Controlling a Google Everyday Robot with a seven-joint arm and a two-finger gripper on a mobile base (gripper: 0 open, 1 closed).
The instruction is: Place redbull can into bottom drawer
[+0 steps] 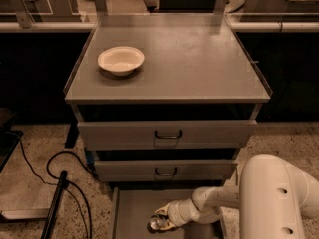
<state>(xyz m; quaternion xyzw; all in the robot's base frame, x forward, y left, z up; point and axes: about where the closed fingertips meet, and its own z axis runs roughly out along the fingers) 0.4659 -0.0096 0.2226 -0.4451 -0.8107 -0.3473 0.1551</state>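
Gripper (161, 224) clamped on redbull can (155, 223) inside open bottom drawer (132, 208).
White bowl (120, 59) on cabinet top (199, 59); black cable (70, 153) on floor (30, 188), left.

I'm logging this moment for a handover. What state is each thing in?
Can: at the gripper's tip, within the open drawer.
Gripper: low in the bottom drawer, at the can.
Bottom drawer: pulled open.
Middle drawer: shut.
Top drawer: shut.
Bowl: upright, empty, on the cabinet top.

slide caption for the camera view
Robot hand holds the can in the open bottom drawer; bowl on cabinet top.
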